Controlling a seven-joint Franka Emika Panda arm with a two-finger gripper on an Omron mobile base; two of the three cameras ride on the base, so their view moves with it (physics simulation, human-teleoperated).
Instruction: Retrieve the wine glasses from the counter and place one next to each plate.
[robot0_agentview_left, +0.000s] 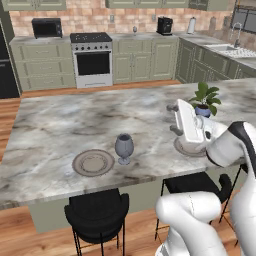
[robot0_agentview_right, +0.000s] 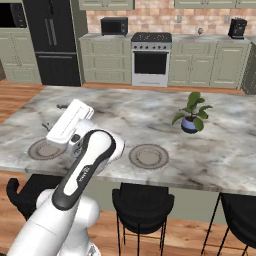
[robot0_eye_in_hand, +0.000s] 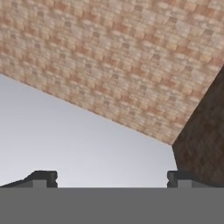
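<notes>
Wine glass (robot0_agentview_left: 124, 148), a dark grey goblet, stands upright on the marble tabletop (robot0_agentview_left: 75, 125), just right of the left beige plate (robot0_agentview_left: 93, 162) in the left base view, its foot close to the plate's rim but apart from it. A second plate (robot0_agentview_left: 187, 147) lies further right near the front edge, partly hidden behind the arm; in the right base view this plate (robot0_agentview_right: 148, 156) is seen bare with nothing on it, and the other plate (robot0_agentview_right: 44, 149) peeks out behind the white hand. The claw (robot0_agentview_left: 173, 118) is lifted above the tabletop beside the second plate, tilted upward, its two dark fingertips (robot0_eye_in_hand: 43, 178) spread wide apart and holding nothing; past them the hand view looks at a brick wall and a pale ceiling. A small potted plant (robot0_agentview_left: 205, 101) sits on the tabletop behind the hand. Black stools (robot0_agentview_left: 97, 212) stand under the front edge. Along the back wall are a stove (robot0_agentview_left: 91, 59), a microwave (robot0_agentview_left: 46, 27) and sage-green cabinets (robot0_agentview_left: 145, 59).
</notes>
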